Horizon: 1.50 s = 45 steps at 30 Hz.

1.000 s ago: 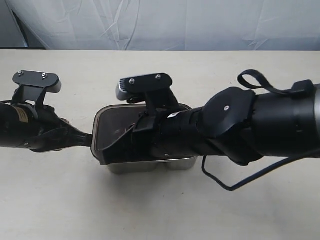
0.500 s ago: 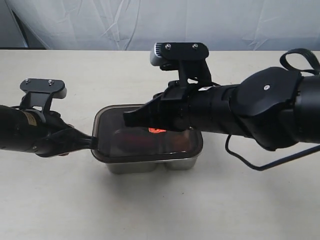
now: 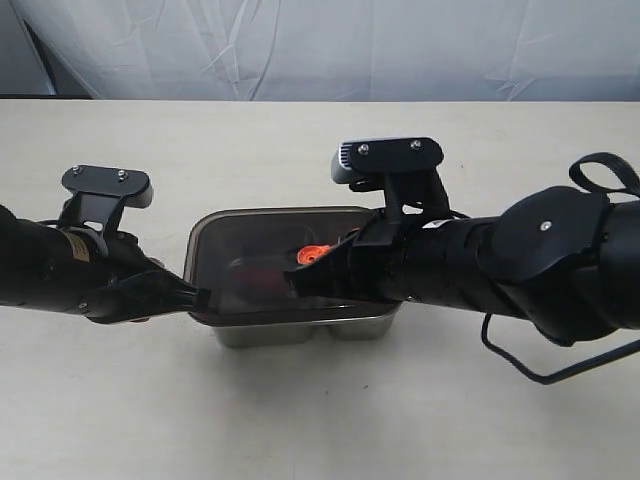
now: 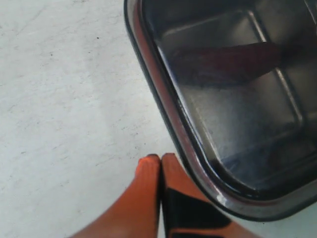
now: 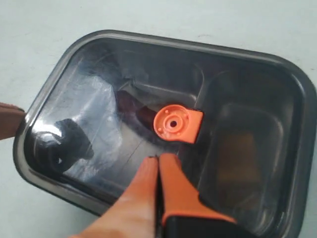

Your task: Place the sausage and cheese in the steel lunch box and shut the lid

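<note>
The steel lunch box (image 3: 300, 330) stands mid-table with the dark translucent lid (image 3: 240, 245) lying flat on it, its orange valve (image 3: 313, 255) at the centre. Through the lid (image 4: 228, 124) the sausage (image 4: 223, 59) shows as a dim red bar in the larger compartment. The cheese is only a dull brownish patch (image 5: 237, 153) in the smaller compartment. My left gripper (image 3: 200, 295) is shut and empty, its tips (image 4: 160, 157) beside the lid's left rim. My right gripper (image 5: 158, 157) is shut and empty over the lid (image 5: 99, 99), just short of the valve (image 5: 176, 124).
The pale table (image 3: 320, 430) carries only the box. A white cloth backdrop (image 3: 320, 50) hangs behind the far edge. My right arm's black cable (image 3: 520, 365) loops over the table to the right of the box.
My right arm has drawn back to the right and come down, its shut tip now near the valve. My left gripper has shifted right to the lid's left rim.
</note>
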{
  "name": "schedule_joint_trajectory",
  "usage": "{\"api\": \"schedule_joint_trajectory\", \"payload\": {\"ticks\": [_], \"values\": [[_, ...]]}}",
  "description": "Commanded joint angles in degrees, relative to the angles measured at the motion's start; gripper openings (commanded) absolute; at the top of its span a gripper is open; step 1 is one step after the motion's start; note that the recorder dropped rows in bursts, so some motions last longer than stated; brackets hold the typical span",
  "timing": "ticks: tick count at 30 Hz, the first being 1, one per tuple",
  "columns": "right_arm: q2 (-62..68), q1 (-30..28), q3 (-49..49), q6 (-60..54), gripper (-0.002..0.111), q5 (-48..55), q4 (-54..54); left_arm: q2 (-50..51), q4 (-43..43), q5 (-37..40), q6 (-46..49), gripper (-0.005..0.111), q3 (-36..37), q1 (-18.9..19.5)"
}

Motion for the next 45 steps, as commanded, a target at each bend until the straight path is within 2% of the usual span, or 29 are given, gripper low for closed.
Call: {"api": "schedule_joint_trajectory", "payload": {"ticks": [1, 7, 15, 21, 38, 41, 45], "values": [[-0.6, -0.4, 0.2, -0.3, -0.001, -4.8, 1.5, 0.2, -0.4, -0.5, 0.2, 0.000, -0.4, -0.4], [-1.9, -0.4, 0.2, -2.3, -0.001, -10.0, 3.9, 0.2, -0.2, -0.8, 0.2, 0.000, -0.7, -0.4], [-2.0, -0.4, 0.2, -26.4, -0.001, -22.9, 27.2, 0.2, -0.5, -0.5, 0.2, 0.000, -2.0, -0.4], [-2.0, -0.3, 0.4, -28.4, -0.001, -29.8, 27.2, 1.8, -0.4, 0.2, 0.2, 0.000, -2.0, -0.4], [-2.0, -0.3, 0.4, -28.4, -0.001, -32.4, 27.2, 2.4, -0.2, 0.2, 0.2, 0.000, -2.0, -0.4], [-2.0, -0.3, 0.4, -28.8, -0.001, -29.0, 27.2, 1.6, 0.3, -0.2, 0.2, 0.000, -2.0, -0.4], [-2.0, -0.4, 0.4, -29.3, -0.001, -19.3, 27.2, -0.7, 2.2, -0.3, 0.0, 0.000, -2.0, -0.4]]}}
